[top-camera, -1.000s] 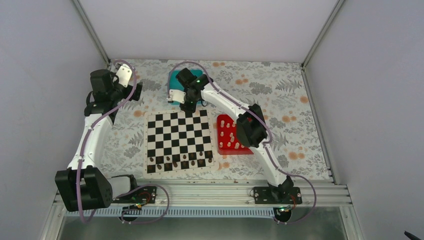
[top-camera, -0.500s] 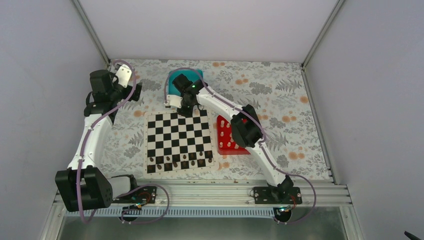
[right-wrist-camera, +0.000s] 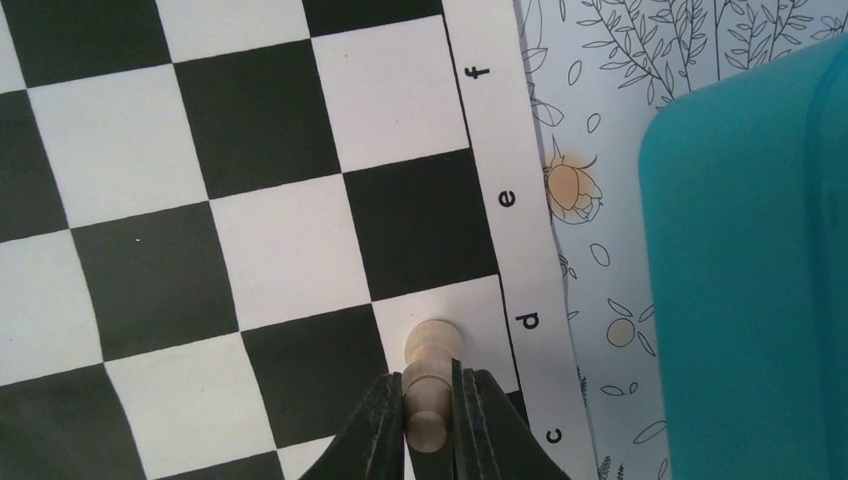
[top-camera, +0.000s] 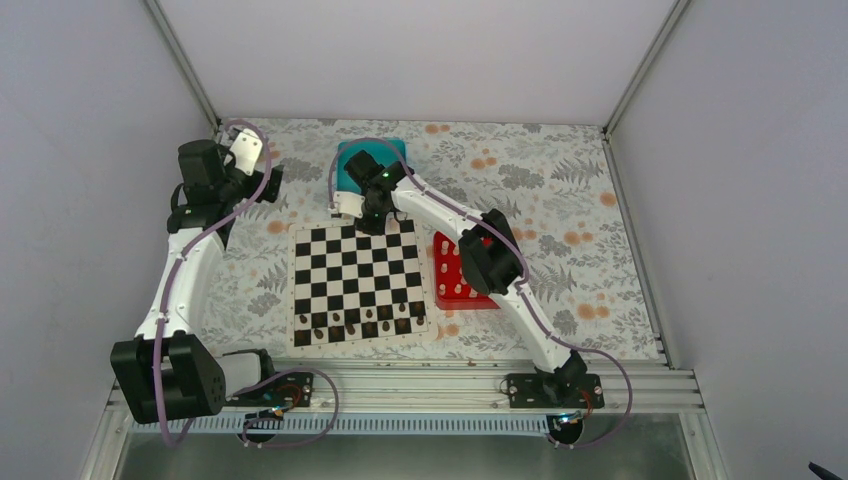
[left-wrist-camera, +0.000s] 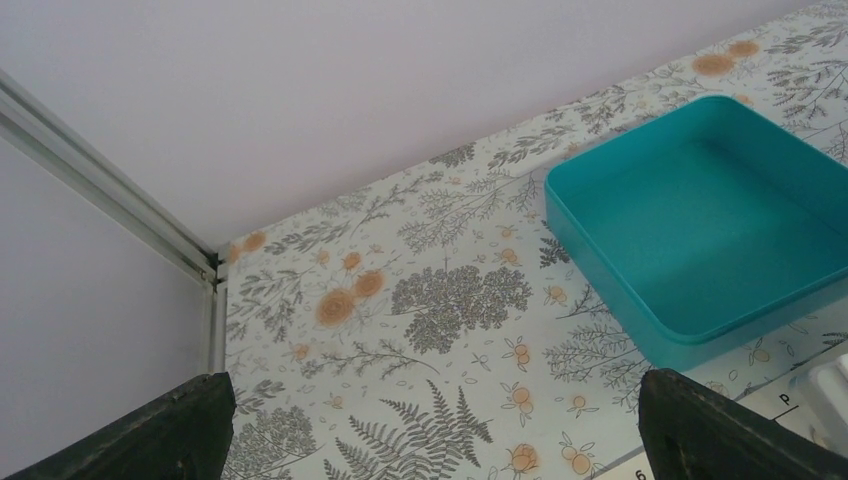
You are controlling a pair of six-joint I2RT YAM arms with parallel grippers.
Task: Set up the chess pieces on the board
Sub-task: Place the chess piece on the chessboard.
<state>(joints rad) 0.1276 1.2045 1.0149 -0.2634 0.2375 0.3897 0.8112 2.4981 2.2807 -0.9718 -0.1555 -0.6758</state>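
**A:** Chess pieces [top-camera: 461, 279], the pale ones: where were they?

**B:** Most stood in the red tray [top-camera: 441, 262], just beside the right edge of the board [top-camera: 356, 270]. One pale pawn [right-wrist-camera: 432, 343] (a pawn by its rounded head, seen from above) sat between the fingers of the right gripper [right-wrist-camera: 430, 400], which were drawn in narrow and pinched its stem.

**A:** Over which part of the board?

**B:** At the far edge, over the white square next to the border letter d. Whether its base touched that square, I could not tell from the wrist view.

**A:** And the other arm?

**B:** The left gripper [left-wrist-camera: 440, 440] hung off the board's far left corner, above the floral tablecloth [left-wrist-camera: 450, 300]. Its fingers were spread wide and gripped nothing. The teal box [left-wrist-camera: 700, 230] lay ahead of it, just past the board's far edge.

**A:** What stood on the board itself?

**B:** Dark brown pieces [top-camera: 370, 327] were lined up along the near edge, well apart from the pawn.
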